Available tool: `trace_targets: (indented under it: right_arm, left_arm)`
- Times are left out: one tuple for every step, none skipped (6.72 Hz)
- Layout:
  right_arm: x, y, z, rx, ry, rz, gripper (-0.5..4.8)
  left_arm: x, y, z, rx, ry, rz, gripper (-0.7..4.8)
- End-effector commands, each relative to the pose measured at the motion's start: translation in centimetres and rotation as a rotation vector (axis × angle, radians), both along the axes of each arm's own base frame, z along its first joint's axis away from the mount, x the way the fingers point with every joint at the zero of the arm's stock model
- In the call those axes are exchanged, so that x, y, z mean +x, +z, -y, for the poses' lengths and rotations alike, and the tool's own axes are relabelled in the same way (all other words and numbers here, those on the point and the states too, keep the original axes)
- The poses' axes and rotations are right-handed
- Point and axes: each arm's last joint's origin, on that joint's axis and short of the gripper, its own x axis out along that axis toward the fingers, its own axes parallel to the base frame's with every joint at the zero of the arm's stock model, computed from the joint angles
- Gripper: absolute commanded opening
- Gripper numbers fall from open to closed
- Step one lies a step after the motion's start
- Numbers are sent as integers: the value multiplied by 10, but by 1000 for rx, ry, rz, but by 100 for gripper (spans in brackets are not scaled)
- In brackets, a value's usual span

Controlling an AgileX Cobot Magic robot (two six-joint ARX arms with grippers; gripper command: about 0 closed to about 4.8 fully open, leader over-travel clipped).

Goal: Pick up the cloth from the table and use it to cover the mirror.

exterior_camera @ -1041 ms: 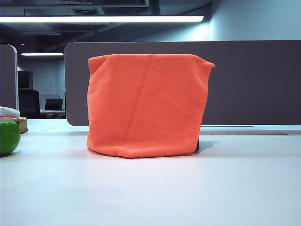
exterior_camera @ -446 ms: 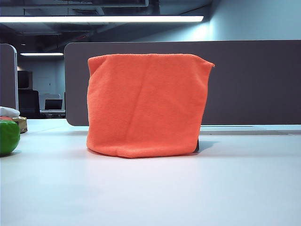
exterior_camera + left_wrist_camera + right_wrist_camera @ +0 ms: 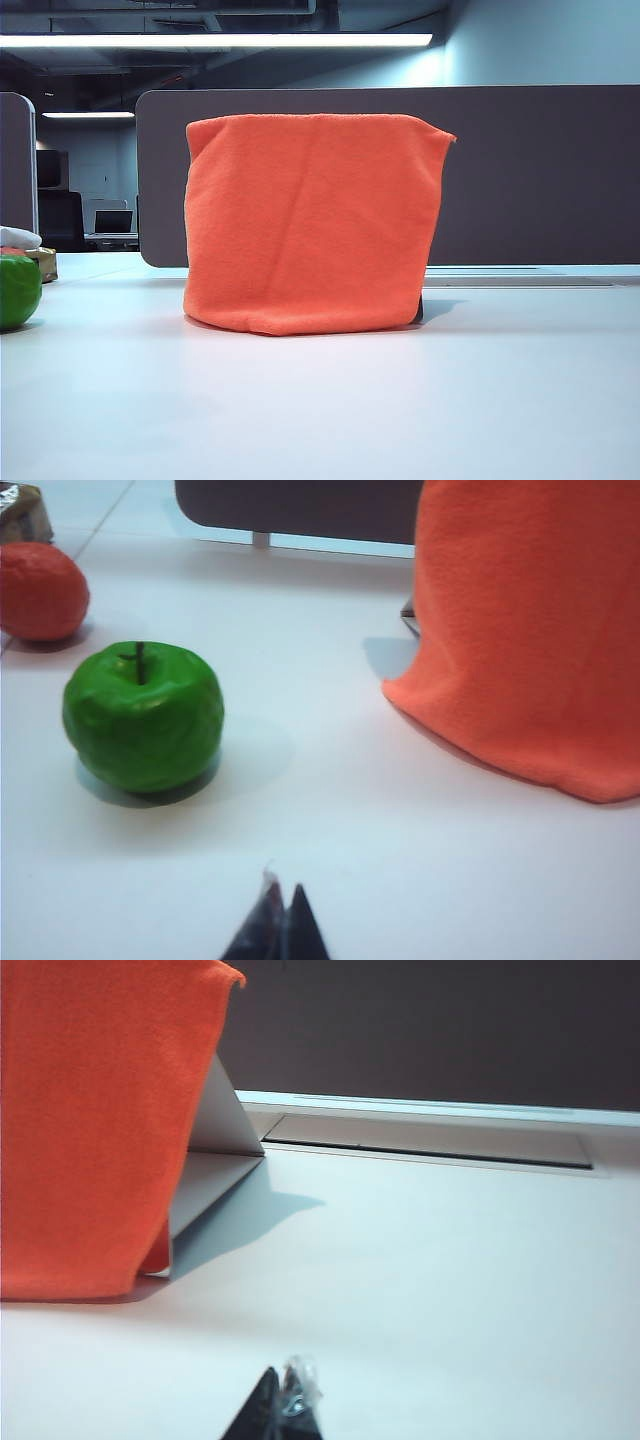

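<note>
We see the orange microfibre cloth (image 3: 312, 222) already draped over the mirror, hanging from its top edge down to the white desk (image 3: 400, 400), so the reflective face is hidden entirely. Of the mirror only its pale folding stand (image 3: 215, 1150) shows, poking out behind the cloth's edge in the right wrist view.

Our left end effector (image 3: 277, 920) sits low over the desk with its tips pressed together and nothing between them; the draped cloth lies ahead of it and off toward the middle of the desk, well apart, with a green apple (image 3: 143, 717) nearer on the outer side and an orange fruit (image 3: 40, 590) farther back. Our right end effector (image 3: 283, 1405) is likewise closed and empty, with the cloth ahead and toward the middle, also well apart.

Neither arm appears in the exterior view. We judge both to stand about equally far from the cloth, and the covering looks complete, so no further reach seems called for.
</note>
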Motion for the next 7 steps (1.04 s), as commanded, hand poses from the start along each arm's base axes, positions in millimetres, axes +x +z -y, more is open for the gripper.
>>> trace_targets:
  right_arm:
    - [0, 2, 2, -31, -43, 27, -4]
    - [1, 3, 4, -31, -70, 36, -4]
    - [1, 3, 6, -28, -82, 37, -4]
    - [1, 1, 6, -23, -82, 19, -4]
    - [1, 1, 6, -23, -82, 18, -4]
    - [1, 1, 5, -24, -77, 18, -4]
    - [1, 1, 5, -24, -78, 16, -5]
  left_arm:
    - [1, 2, -6, 10, 87, 21, -6]
    - [2, 4, -12, 0, 121, 41, -6]
    - [2, 4, -13, -7, 110, 41, -6]
    - [2, 3, -13, -6, 110, 30, -6]
    - [2, 2, -13, -6, 110, 20, -6]
    - [1, 0, -13, 0, 108, -2, -6]
    - [1, 0, -13, 0, 108, -2, -6]
